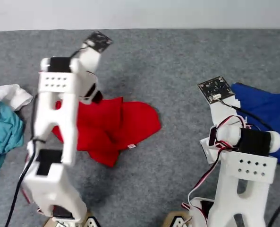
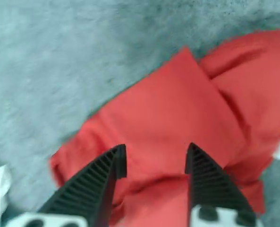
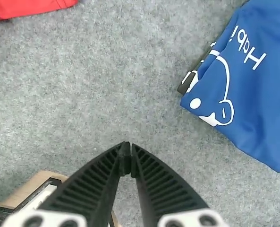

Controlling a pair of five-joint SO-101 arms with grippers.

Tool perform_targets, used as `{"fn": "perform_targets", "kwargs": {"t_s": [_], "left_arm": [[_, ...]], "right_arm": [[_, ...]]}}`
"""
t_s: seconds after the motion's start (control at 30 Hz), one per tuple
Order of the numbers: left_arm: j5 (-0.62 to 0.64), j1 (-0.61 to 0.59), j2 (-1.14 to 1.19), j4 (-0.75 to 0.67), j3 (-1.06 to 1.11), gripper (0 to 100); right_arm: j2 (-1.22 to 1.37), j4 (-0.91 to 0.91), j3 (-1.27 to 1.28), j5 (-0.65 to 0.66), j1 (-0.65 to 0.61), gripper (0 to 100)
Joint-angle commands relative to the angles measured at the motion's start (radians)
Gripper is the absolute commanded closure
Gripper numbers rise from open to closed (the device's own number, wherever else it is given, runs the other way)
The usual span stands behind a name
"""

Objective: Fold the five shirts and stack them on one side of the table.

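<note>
A red shirt point(image 1: 116, 125) lies crumpled in the middle of the grey table, partly under the left arm. My left gripper point(image 2: 155, 156) hovers open right over the red shirt point(image 2: 177, 118), nothing between its fingers. At the right edge lies a blue shirt point(image 1: 267, 111) with white print. My right gripper point(image 3: 127, 156) is shut and empty above bare carpet, with the blue shirt point(image 3: 253, 90) off to one side. A teal shirt point(image 1: 3, 135) and a white shirt point(image 1: 7, 95) are bunched at the left edge.
Grey carpet-like cloth point(image 1: 168, 61) covers the table. Both arm bases stand at the near edge. Free room lies along the far side and between the red and blue shirts. A white tag point(image 1: 131, 146) sticks out of the red shirt.
</note>
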Motion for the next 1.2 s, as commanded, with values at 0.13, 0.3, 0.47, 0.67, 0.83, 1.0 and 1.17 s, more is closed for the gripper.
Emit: {"fn": "perform_targets", "kwargs": {"t_s": [0.13,0.3,0.47,0.67,0.83,1.0,1.17], "left_arm": [[0.046,0.055,0.227,-0.023,-0.242,79],[0.083,0.075,0.373,-0.026,-0.415,79],[0.13,0.081,0.489,-0.018,-0.622,79],[0.158,0.135,0.614,0.029,-0.754,79],[0.158,0.155,0.704,0.058,-0.809,79],[0.158,0.107,0.755,0.064,-0.843,79],[0.152,0.097,0.761,0.091,-0.843,79]], "right_arm": [[-0.022,0.028,0.041,-0.008,-0.004,98.9],[-0.031,0.031,0.117,-0.008,-0.004,98.9],[-0.031,0.031,0.118,-0.008,-0.004,98.9],[-0.031,0.031,0.118,-0.006,-0.004,98.9],[-0.031,0.033,0.118,-0.006,-0.004,98.9],[-0.031,0.033,0.118,-0.006,-0.004,98.9],[-0.031,0.033,0.118,-0.006,-0.004,98.9]]}}
